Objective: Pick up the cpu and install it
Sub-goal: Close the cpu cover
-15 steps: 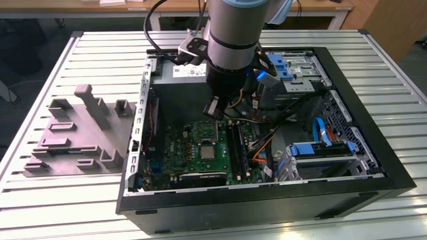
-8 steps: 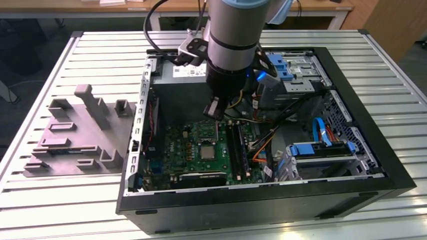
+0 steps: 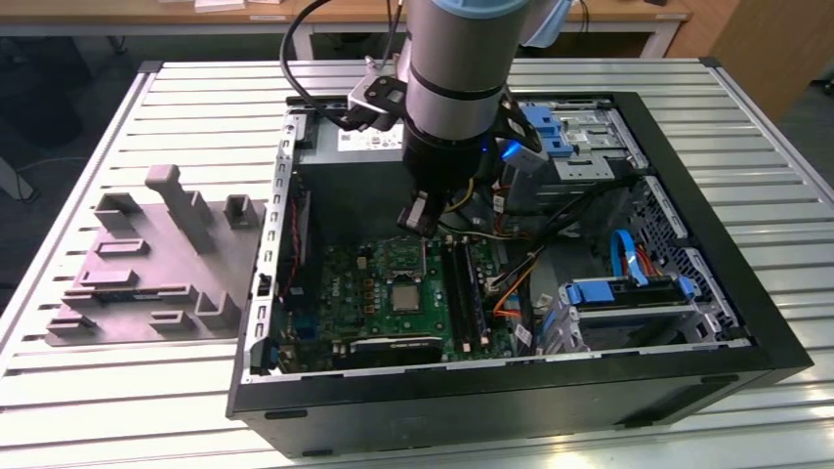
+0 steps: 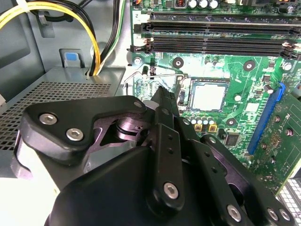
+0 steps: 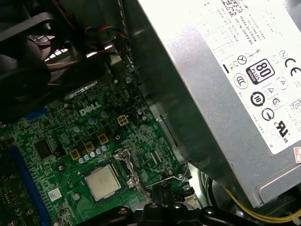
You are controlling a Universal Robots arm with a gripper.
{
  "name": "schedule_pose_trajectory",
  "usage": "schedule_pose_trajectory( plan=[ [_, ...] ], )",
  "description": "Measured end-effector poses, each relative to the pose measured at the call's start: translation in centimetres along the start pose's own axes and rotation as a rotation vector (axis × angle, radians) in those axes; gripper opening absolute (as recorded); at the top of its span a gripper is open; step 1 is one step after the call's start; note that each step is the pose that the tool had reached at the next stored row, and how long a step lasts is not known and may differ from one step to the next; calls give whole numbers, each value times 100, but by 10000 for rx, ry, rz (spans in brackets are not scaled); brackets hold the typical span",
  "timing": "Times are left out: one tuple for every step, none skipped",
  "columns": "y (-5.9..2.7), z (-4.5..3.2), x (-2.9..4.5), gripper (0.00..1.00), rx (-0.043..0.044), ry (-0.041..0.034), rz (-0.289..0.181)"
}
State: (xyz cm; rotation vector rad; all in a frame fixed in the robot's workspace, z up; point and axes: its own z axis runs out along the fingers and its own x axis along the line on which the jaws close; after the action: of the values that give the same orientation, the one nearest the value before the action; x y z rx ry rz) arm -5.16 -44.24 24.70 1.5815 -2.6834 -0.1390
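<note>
Claw (image 4: 162,92) fingertips hidden; cpu (image 5: 102,182) in socket, uncovered

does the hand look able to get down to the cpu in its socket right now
Probably yes. The cpu lies flat in the motherboard socket with nothing over it, and the hand hangs above the open case near it.

cpu (image 5: 103,182): seated flat in motherboard (image 5: 61,141) socket
power supply (image 5: 225,94): grey box, just beside board
gripper (image 5: 162,207): near socket lever
</note>
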Motion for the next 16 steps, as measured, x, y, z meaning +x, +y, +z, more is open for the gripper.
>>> schedule_pose_trajectory(
  plan=[
    [0,0,0,11,0,0,0],
    [0,0,0,11,0,0,0],
    [-2,0,4,11,0,1,-1],
    [-6,0,9,11,0,0,-1],
    [-8,-1,15,11,0,0,-1],
    [-12,-1,21,11,0,0,0],
    [-16,-2,27,11,0,1,-1],
    [-19,-2,34,11,1,1,-1],
    [-22,-3,40,11,2,4,0],
    [-26,-3,47,11,3,6,-1],
    [-30,-4,54,11,7,12,0],
    [-34,-4,61,11,11,20,1],
    [-37,-5,68,11,15,28,2],
    [-41,-5,74,11,20,36,3],
    [-44,-6,80,11,23,43,3],
    [-48,-6,87,11,28,50,3]
  ],
)
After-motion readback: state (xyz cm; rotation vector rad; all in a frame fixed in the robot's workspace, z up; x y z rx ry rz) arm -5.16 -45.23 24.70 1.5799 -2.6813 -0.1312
